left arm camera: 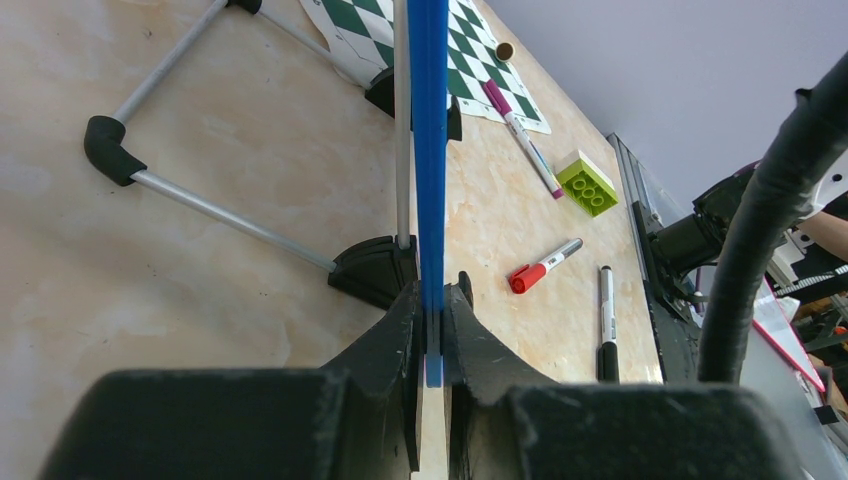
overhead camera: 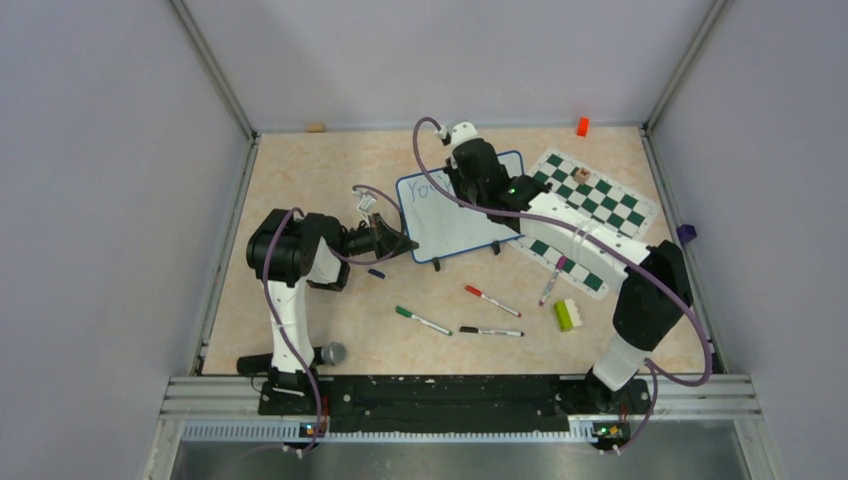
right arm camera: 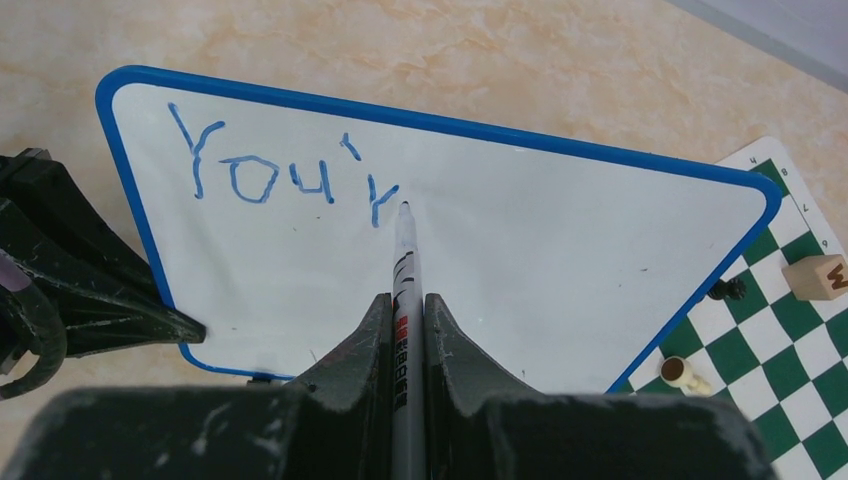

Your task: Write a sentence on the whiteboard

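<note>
The whiteboard [overhead camera: 452, 222] stands tilted on its black feet at mid table, blue-framed; it also shows in the right wrist view [right arm camera: 520, 260]. My left gripper [overhead camera: 398, 243] is shut on its left edge, which shows as a blue strip [left arm camera: 428, 150] between my fingers [left arm camera: 432, 305]. My right gripper [overhead camera: 462, 192] is shut on a white marker [right arm camera: 405, 260], with its tip touching the board. The sentence [right arm camera: 280, 175] reads "You'r" in blue at the board's top left. The marker tip rests at the end of the "r".
The green-and-white chess mat [overhead camera: 600, 215] lies right of the board with a wooden cube [overhead camera: 581, 174] on it. Green [overhead camera: 422, 320], red [overhead camera: 491, 300], black [overhead camera: 490, 331] and pink [overhead camera: 552, 281] markers and a green brick [overhead camera: 567, 314] lie in front. A blue cap [overhead camera: 375, 272] lies near my left gripper.
</note>
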